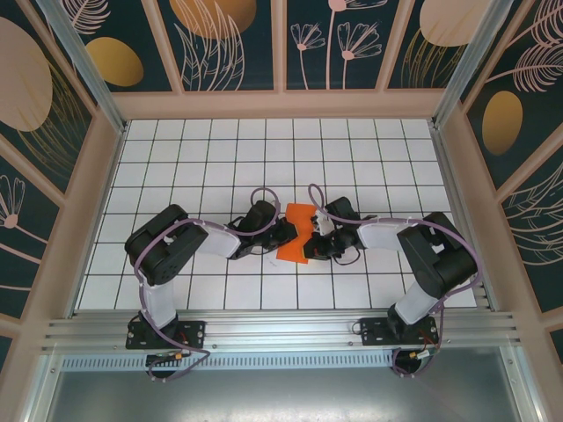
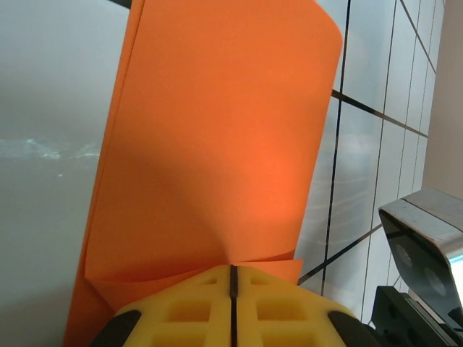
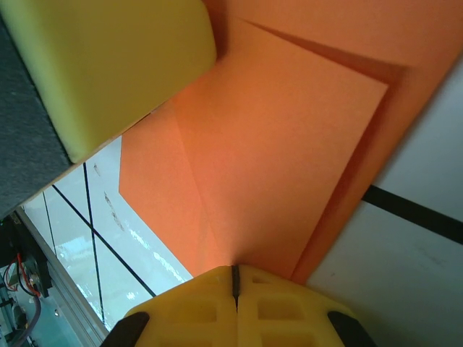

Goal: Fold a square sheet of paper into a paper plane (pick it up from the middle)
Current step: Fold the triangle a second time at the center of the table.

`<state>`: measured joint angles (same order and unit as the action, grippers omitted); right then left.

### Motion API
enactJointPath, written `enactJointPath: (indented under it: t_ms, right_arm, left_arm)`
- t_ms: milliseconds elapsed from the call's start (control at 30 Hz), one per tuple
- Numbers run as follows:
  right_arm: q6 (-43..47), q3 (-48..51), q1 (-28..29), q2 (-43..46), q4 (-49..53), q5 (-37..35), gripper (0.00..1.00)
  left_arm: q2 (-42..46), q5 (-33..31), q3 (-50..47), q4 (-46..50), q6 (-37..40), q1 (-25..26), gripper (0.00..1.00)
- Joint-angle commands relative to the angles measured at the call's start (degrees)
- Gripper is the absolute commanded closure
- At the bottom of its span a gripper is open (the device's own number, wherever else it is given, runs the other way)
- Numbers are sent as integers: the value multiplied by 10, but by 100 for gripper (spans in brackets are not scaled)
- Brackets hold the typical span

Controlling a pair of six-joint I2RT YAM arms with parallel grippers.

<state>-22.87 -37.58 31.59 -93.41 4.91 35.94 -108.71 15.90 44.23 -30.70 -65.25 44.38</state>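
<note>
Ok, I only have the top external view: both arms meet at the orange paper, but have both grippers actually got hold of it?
Observer: In the left wrist view, the left gripper is shut on the near edge of the orange paper, which rises away from its jaws.
Operator: And the right one?
Observer: The right gripper is shut on the paper too, pinching an edge where a crease runs in.
Operator: Any fold in it?
Observer: Yes. The right wrist view shows a folded-over flap lying on the sheet, with a shadow along its far edge.
</note>
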Motion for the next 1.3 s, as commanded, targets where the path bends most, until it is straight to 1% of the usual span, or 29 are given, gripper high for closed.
enactJointPath:
  t_ms: [0, 133, 267, 367, 500, 667, 733, 833, 900, 1000, 1267]
  right_arm:
    - [6, 1, 1, 3, 51, -49, 95]
    - [6, -17, 1, 35, 49, -19, 93]
    - [7, -39, 7, 39, 46, 10, 93]
    - [7, -54, 16, 24, 41, 14, 93]
    - [4, -69, 23, -7, 41, -1, 93]
    - [2, -71, 26, -35, 36, -5, 93]
    - [4, -66, 27, -36, 35, -12, 93]
    - [11, -63, 25, -43, 64, -50, 94]
    - [15, -54, 25, -42, 75, -61, 94]
    - [14, -26, 24, -27, 71, -60, 94]
    - [14, 15, 12, 3, 55, -23, 93]
  left_arm:
    - [-17, -29, -4, 5, 2, -3, 90]
    - [-18, -33, -5, 12, 9, -2, 90]
    - [-17, -32, -8, 13, 10, -2, 90]
    - [-19, -31, -7, 13, 11, -2, 90]
    - [-19, -29, -5, 11, 7, -2, 90]
    - [-19, -30, -3, 15, 9, -2, 90]
    - [-19, -30, -3, 16, 10, -2, 90]
    - [-19, -31, -4, 19, 11, -2, 90]
    - [-19, -32, -5, 21, 12, -2, 90]
    - [-20, -37, -4, 31, 15, -2, 90]
    - [-33, -44, -5, 38, 14, -2, 91]
